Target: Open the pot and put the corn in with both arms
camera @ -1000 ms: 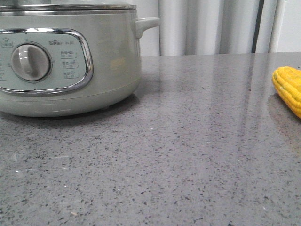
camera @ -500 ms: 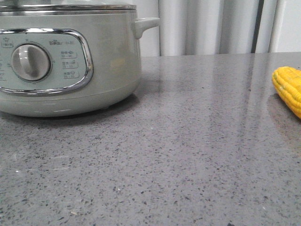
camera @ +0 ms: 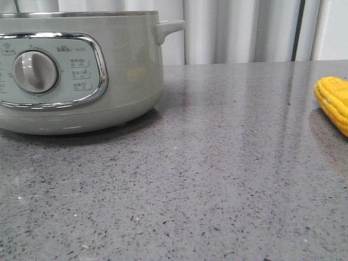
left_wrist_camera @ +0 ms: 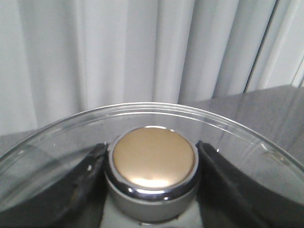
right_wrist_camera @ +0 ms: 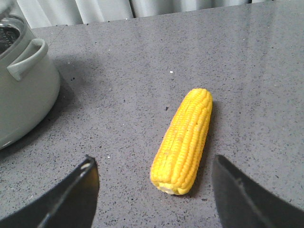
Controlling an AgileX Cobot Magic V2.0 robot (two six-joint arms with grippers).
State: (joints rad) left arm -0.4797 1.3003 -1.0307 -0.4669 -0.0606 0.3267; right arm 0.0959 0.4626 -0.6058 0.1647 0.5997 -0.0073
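The pale grey-green pot point(camera: 81, 76) stands at the left of the table, with its steel rim bare and no lid on it. My left gripper point(left_wrist_camera: 151, 164) is shut on the gold-topped knob point(left_wrist_camera: 153, 152) of the glass lid point(left_wrist_camera: 142, 110) and holds the lid up in front of the curtain. The yellow corn point(camera: 334, 103) lies on the table at the far right. In the right wrist view the corn point(right_wrist_camera: 183, 140) lies between the fingers of my open right gripper point(right_wrist_camera: 154, 166), which hovers above it. Neither gripper shows in the front view.
The grey speckled tabletop point(camera: 217, 179) stretches between pot and corn. The pot's side handle point(right_wrist_camera: 26, 59) shows in the right wrist view, well apart from the corn. A pale curtain point(camera: 244, 30) hangs behind the table.
The glass lid, which sat on the pot's rim a second ago, has risen out of the front view. The pot and the corn have not moved.
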